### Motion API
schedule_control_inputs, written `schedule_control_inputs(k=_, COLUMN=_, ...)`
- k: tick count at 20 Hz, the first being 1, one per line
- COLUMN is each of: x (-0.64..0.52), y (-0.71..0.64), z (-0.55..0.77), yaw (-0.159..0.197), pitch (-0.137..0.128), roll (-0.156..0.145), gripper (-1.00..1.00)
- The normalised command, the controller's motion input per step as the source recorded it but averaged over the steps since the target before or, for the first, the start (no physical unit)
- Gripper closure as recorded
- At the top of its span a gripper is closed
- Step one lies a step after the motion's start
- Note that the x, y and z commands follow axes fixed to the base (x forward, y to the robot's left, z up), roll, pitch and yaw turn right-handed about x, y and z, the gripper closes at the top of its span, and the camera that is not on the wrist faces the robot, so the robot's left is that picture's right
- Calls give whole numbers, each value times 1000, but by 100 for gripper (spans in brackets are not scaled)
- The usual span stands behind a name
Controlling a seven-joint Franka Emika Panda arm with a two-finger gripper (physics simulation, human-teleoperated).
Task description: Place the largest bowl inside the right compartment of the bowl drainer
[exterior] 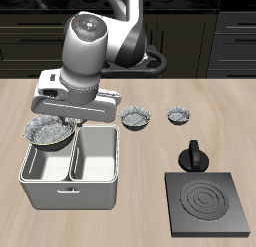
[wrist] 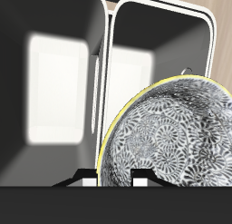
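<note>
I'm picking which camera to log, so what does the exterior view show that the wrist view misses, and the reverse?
Only the exterior view shows the two smaller bowls, the stove plate, its black knob and the robot arm. Only the wrist view looks straight down into the drainer's wells and shows the patterned inside of the largest bowl up close. Both show the bowl drainer and the largest bowl above it.
</note>
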Motion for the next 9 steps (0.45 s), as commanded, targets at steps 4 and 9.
schedule_control_inputs(k=4, x=-47, y=34, z=-35, yaw=13, pitch=10, roll=0, gripper=-100)
schedule_control_inputs(k=9, x=-85, y=97, z=72, yaw=17, pitch=-16, roll=3, gripper=-100)
